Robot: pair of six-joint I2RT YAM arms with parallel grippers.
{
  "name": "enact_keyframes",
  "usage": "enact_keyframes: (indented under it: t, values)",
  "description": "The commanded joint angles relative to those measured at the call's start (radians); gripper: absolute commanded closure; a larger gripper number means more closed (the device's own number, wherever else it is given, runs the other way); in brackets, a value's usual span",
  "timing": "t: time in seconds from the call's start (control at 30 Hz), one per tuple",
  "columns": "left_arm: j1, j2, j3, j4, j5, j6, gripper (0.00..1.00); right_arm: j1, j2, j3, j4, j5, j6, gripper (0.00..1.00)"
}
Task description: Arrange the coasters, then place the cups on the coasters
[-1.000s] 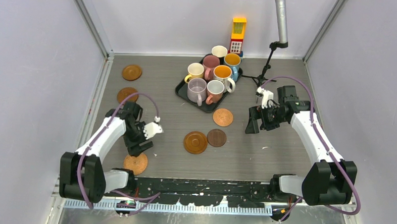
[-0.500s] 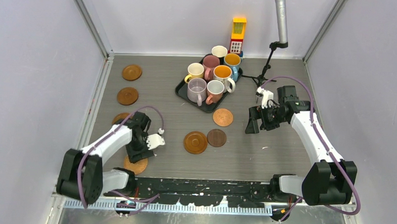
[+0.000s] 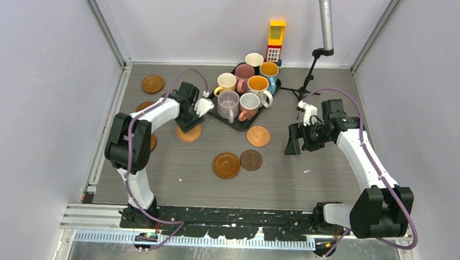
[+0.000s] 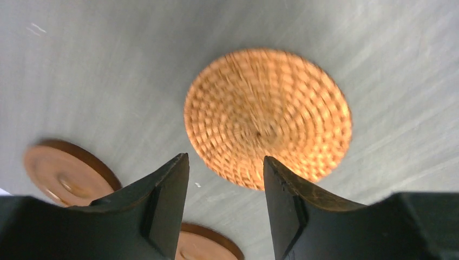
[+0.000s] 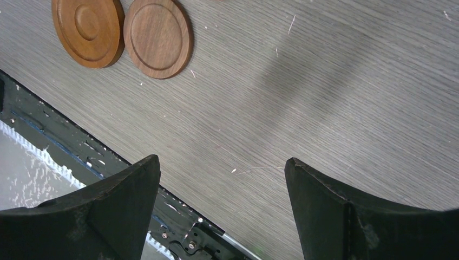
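"Where's the left gripper (image 4: pixel 224 158)?"
"Half open and holding nothing, poised over the woven coaster (image 4: pixel 268 116), left of the counter's (image 5: pixel 325 81) middle and just beside the tray (image 3: pixel 209 105)."
"And the right gripper (image 5: pixel 222 162)?"
"Wide open and empty, toward the right edge. The cups (image 3: pixel 228 102) sit in the tray."

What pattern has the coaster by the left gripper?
Orange woven coaster, concentric rings; clearest in the left wrist view.

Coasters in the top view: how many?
7 coasters: one far left; two partly hidden behind the left arm; a woven one left of the tray; one near-right of the tray; two side by side at centre. More could be hidden.
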Motion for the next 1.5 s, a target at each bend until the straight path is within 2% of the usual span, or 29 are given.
enact_keyframes:
  t: [0.0, 0.2, 0.37, 0.5, 0.73, 0.97, 1.07, 1.2, 1.47]
  values:
    - [-0.003, 0.016, 0.138, 0.078, 0.118, -0.130, 0.45, -0.007, -0.020, 0.016, 0.018, 0.009, -0.013, 0.11]
    - [-0.025, -0.048, 0.141, 0.011, 0.247, -0.235, 0.43, -0.007, -0.023, 0.015, 0.018, 0.002, -0.012, 0.11]
    - [-0.122, -0.117, 0.040, 0.036, 0.316, -0.301, 0.33, -0.007, -0.021, 0.019, 0.017, -0.003, -0.011, 0.11]
    - [-0.222, -0.116, -0.007, 0.072, 0.283, -0.325, 0.30, -0.007, -0.023, 0.019, 0.018, -0.004, -0.009, 0.11]
    - [-0.332, -0.042, 0.021, 0.078, 0.238, -0.327, 0.27, -0.009, -0.035, 0.014, 0.017, 0.007, -0.009, 0.11]
    - [-0.430, -0.001, 0.004, 0.058, 0.182, -0.248, 0.23, -0.009, -0.036, 0.015, 0.017, 0.011, -0.008, 0.11]
    - [-0.437, 0.018, -0.011, 0.063, 0.167, -0.251, 0.25, -0.009, -0.032, 0.014, 0.018, 0.015, -0.008, 0.11]
    - [-0.438, 0.019, -0.036, 0.039, 0.130, -0.233, 0.36, -0.009, -0.034, 0.015, 0.017, 0.020, -0.007, 0.11]
    - [-0.367, -0.123, -0.211, 0.012, 0.122, -0.172, 0.42, -0.010, -0.035, 0.022, 0.018, 0.031, -0.013, 0.11]
